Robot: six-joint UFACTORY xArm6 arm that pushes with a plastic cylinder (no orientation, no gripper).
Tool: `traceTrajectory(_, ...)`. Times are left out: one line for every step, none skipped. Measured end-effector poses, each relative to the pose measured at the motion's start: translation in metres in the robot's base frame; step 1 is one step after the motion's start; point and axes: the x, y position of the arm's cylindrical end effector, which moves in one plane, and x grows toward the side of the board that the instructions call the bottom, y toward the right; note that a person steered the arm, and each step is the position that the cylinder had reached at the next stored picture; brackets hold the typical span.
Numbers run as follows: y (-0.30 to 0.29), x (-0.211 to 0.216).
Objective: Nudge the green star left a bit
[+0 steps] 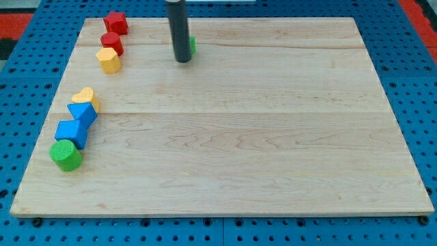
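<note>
Wooden board [273,137], my tip [182,61] touching green star [192,45]

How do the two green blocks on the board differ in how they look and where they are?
The green star sits near the view's top, almost wholly hidden behind the rod, with my tip right beside it. The green cylinder stands in full view at the view's lower left, far from my tip. The green cylinder touches a blue block; the green star has no block beside it. Both are green.
</note>
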Motion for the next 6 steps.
traceTrajectory(0.034, 0.000)
traceTrajectory(0.070, -0.019)
traceTrajectory(0.047, -0.044)
traceTrajectory(0.001, -0.054)
traceTrajectory(-0.020, -0.054)
traceTrajectory(0.021, -0.060)
